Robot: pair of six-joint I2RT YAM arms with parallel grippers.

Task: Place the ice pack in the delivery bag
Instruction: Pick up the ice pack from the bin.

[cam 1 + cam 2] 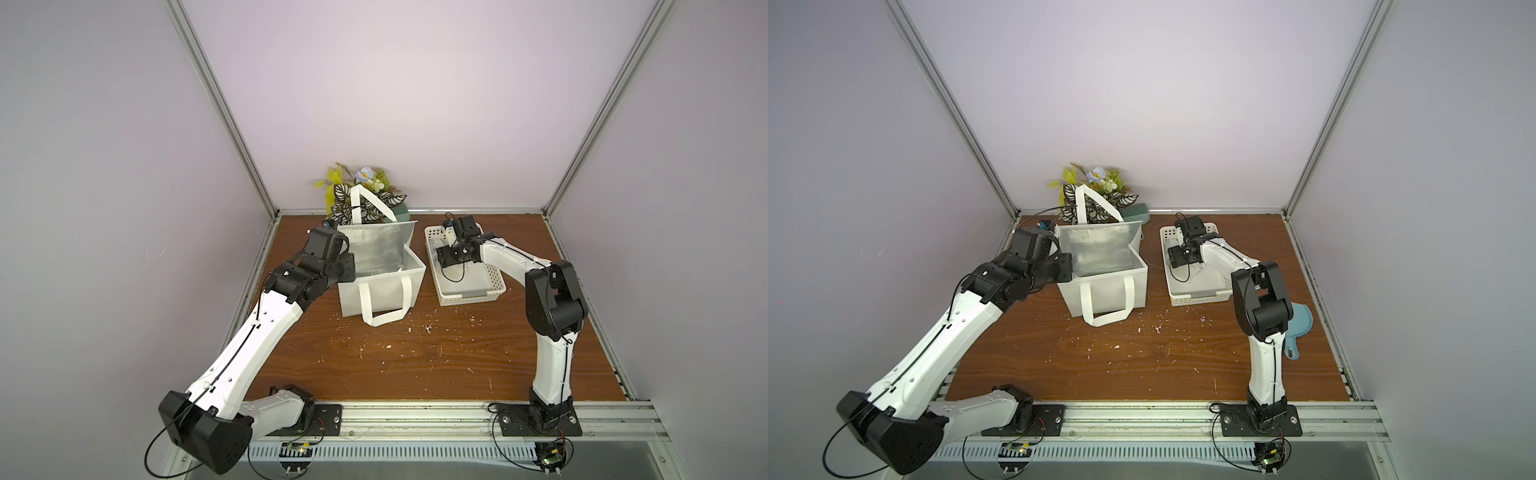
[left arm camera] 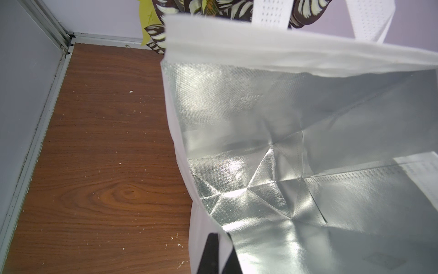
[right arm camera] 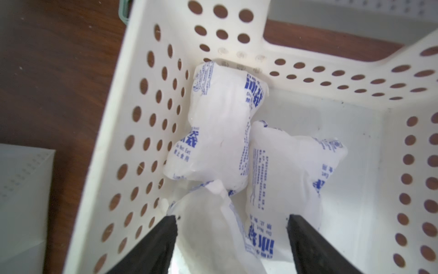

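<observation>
Bright, even light; glare on the delivery bag; basket edges blurred.

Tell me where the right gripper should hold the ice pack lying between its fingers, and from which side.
Take the ice pack by its puffy middle, across the raised fold, coming down from above. The open right gripper straddles it there, and the basket wall stands close on one side, so a sideways approach looks blocked.
</observation>
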